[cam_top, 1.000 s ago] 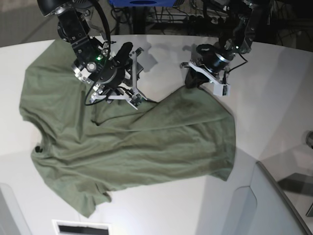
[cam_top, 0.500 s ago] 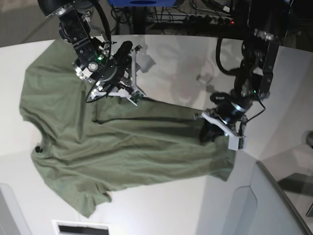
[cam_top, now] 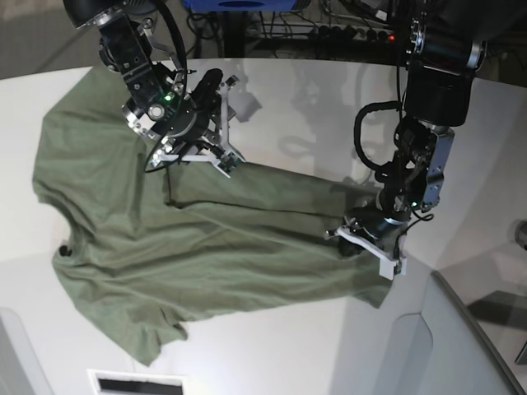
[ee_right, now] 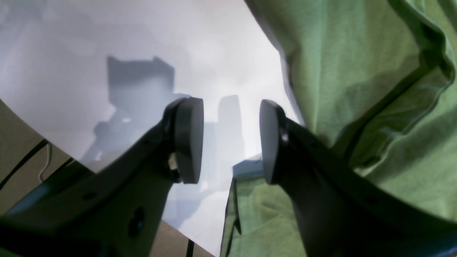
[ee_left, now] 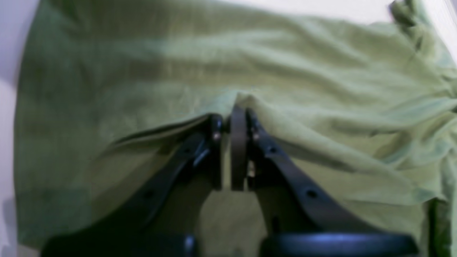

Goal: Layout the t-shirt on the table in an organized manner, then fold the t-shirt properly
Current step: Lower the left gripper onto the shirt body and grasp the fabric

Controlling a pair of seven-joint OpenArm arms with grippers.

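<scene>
A wrinkled olive-green cotton t-shirt (cam_top: 206, 247) sprawls across the white smooth table (cam_top: 313, 99), its hem corner at four o'clock pinched in the clenched left gripper (ee_left: 234, 119). At eleven o'clock the right gripper (ee_right: 230, 141) hangs over bare tabletop beside the cloth's edge, jaws parted and holding nothing. With only one corner held, a further tug could drag the whole shirt or bunch fresh creases instead of flattening it, and the thin fabric may slip free.
</scene>
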